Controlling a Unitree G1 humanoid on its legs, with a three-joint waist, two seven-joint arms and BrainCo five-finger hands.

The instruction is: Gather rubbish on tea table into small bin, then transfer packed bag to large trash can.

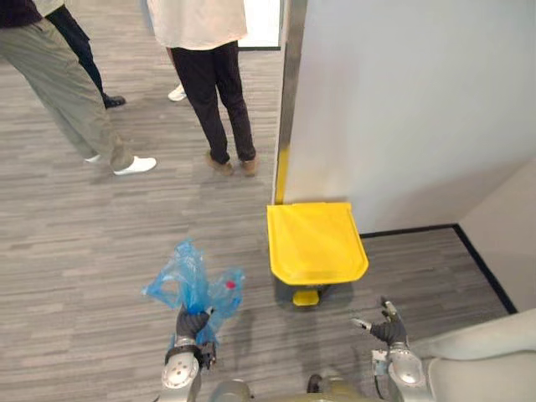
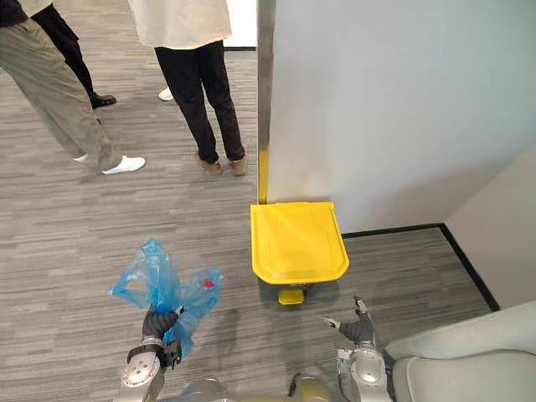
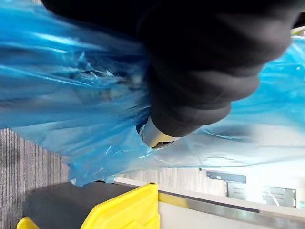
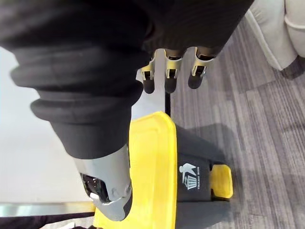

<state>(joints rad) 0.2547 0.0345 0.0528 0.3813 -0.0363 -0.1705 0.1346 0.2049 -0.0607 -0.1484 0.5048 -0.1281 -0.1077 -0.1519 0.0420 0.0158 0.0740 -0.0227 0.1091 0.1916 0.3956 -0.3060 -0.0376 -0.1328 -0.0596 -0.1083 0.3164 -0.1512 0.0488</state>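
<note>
**Left hand (image 1: 192, 322) grips the packed bag (image 1: 188, 276) in front of a closed can**

Closest in, the left hand is clenched around the gathered neck of the blue plastic bag and holds it up off the wood-look floor (image 1: 100, 243). The loose top of the bag flares above the fist and the rest hangs below it. The grip seems to be what keeps the mouth pinched shut so nothing spills. In the left wrist view the fingers are buried in the film, so the grasp probably wraps fully round, though that is read mainly from the head camera. A small red item (image 1: 230, 286) shows through the plastic.

The right hand (image 1: 388, 328) hangs free on the other side. Its fingers (image 4: 167, 76) are relaxed and spread and hold nothing. It sits near the front right of the trash can and touches neither can nor bag.

Between and just beyond the two hands stands the dark trash can. Its yellow lid (image 1: 314, 239) is down and its back is set near the white wall (image 1: 402, 100). Its yellow foot pedal (image 1: 306, 296) juts toward the robot, which is likely why the robot faces it square on. With the lid shut, the bag cannot go in until the pedal is pressed or the free hand lifts the lid.

A pale sofa (image 1: 486, 360) edges in at the lower right. A person in dark trousers (image 1: 222, 92) and another in khaki (image 1: 59, 84) stand well back.
</note>
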